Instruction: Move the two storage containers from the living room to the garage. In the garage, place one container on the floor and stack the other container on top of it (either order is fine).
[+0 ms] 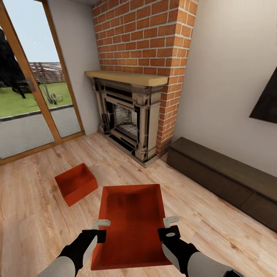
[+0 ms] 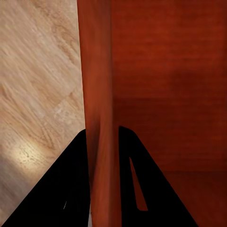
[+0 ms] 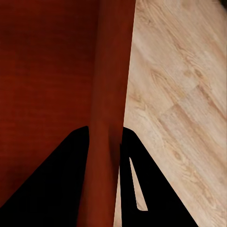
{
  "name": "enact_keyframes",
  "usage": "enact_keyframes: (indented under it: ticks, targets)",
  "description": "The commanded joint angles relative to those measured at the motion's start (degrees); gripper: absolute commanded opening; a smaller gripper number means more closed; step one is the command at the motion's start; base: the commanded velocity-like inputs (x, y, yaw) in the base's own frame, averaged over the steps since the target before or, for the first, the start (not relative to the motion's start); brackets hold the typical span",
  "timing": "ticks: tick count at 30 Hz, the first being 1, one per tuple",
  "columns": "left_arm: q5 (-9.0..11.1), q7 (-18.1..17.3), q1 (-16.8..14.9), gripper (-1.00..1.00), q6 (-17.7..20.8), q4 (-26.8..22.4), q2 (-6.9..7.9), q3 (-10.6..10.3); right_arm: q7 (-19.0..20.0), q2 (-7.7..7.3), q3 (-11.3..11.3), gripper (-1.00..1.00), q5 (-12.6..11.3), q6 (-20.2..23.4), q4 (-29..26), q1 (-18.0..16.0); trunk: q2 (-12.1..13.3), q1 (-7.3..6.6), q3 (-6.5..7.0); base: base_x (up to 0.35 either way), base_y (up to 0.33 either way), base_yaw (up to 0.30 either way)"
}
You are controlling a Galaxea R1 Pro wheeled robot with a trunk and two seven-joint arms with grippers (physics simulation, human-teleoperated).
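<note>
Tools, the left tool (image 1: 100,229) and right tool (image 1: 170,227), each pinched a side wall of the near container (image 1: 132,227), apparently to carry it level, its twin (image 1: 75,183) lying at ten o'clock.

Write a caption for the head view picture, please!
Both grippers, left and right, clamp one storage container while another sits nearby.

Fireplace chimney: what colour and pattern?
Red brick chimney with pale mortar lines, clearest in the head view.
</note>
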Motion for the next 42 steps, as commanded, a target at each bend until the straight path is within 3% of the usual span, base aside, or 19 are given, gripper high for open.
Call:
enact_keyframes:
  ticks: [1,42]
  targets:
    - [0.83,0.16,-0.01,-1.00,0.28,-0.04,-0.11,-0.18,-0.11,0.28,0.38,-1.00,-0.01,0.40,-1.46,-0.06,-0.11,0.03,-0.02,0.000,0.000,0.000]
    - [0.85,0.16,-0.02,-1.00,0.32,0.03,-0.12,-0.18,-0.13,0.28,0.38,-1.00,0.00,0.34,-1.46,-0.05,-0.11,0.03,3.60,0.000,0.000,0.000]
